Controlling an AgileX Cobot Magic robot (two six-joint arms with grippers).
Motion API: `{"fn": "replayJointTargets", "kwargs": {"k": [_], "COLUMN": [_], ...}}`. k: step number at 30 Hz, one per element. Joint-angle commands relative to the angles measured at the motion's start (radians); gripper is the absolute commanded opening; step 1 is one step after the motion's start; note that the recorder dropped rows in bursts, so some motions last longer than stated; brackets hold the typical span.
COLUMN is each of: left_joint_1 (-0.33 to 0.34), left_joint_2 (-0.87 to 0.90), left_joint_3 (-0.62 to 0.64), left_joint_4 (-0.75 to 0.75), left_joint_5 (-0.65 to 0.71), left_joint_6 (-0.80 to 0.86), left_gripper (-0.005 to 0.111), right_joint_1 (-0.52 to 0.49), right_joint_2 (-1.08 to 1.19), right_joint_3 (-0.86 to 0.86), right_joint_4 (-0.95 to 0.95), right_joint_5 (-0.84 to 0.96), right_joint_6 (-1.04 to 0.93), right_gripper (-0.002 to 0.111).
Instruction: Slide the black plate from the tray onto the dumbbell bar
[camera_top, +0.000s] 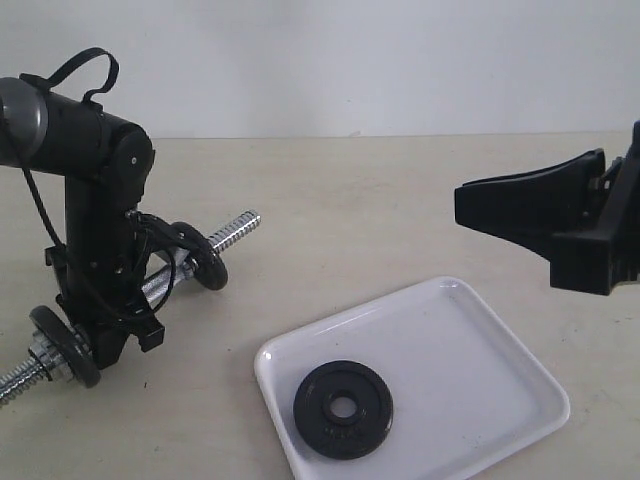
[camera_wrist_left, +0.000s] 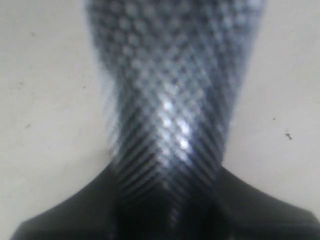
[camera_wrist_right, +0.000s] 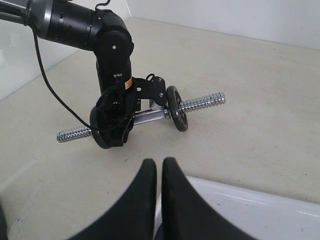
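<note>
The black plate (camera_top: 343, 408) lies flat in the near left part of the white tray (camera_top: 480, 340), untouched. The chrome dumbbell bar (camera_top: 235, 228) rests slanted on the table at the left, and my left gripper (camera_top: 143, 298) is shut on it right beside the near disc. In the left wrist view the knurled bar (camera_wrist_left: 170, 100) fills the frame, blurred, between the dark jaws of the left gripper (camera_wrist_left: 167, 200). My right gripper (camera_top: 465, 205) hovers shut and empty above the table. In the right wrist view the right gripper (camera_wrist_right: 159, 162) has its tips together over the tray's rim (camera_wrist_right: 250, 210), facing the bar (camera_wrist_right: 200, 102).
Two other black discs sit on the bar, one either side of the left gripper: the far disc (camera_top: 205, 255) and the near disc (camera_top: 65, 345). The left arm (camera_top: 95, 180) stands upright over the bar. Bare beige tabletop (camera_top: 380, 200) lies between bar and tray.
</note>
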Motion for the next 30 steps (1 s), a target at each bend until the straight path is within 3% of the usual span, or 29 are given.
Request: {"fn": "replayJointTargets", "kwargs": {"k": [1, 6, 8, 19, 26, 30], "left_joint_1": [-0.004, -0.004, -0.004, -0.004, -0.004, -0.004], "left_joint_2": [0.101, 0.101, 0.101, 0.097, 0.032, 0.017], "left_joint_3": [0.058, 0.058, 0.058, 0.056, 0.051, -0.036], "left_joint_4": [-0.136, -0.136, -0.136, -0.139, -0.194, -0.205], "left_joint_5": [-0.226, -0.228, -0.230, -0.291, -0.444, -0.428], "left_joint_6": [0.000, -0.007, -0.014, -0.042, -0.042, -0.034], "left_gripper": [0.011, 0.043, 0.050, 0.049, 0.049, 0.049], "right_joint_1": [0.000, 0.000, 0.000, 0.000, 0.000, 0.000], "right_joint_2": [0.001, 0.001, 0.001, 0.001, 0.001, 0.001], "right_joint_3": [-0.004, -0.004, -0.004, -0.004, -0.004, -0.004], "right_joint_4": [0.004, 0.004, 0.004, 0.004, 0.004, 0.004], "right_joint_5": [-0.003, -0.003, -0.003, -0.005, -0.005, -0.010], "right_joint_6": [-0.010, -0.010, -0.010, -0.010, -0.010, -0.010], "right_gripper": [0.000, 0.000, 0.000, 0.000, 0.000, 0.000]}}
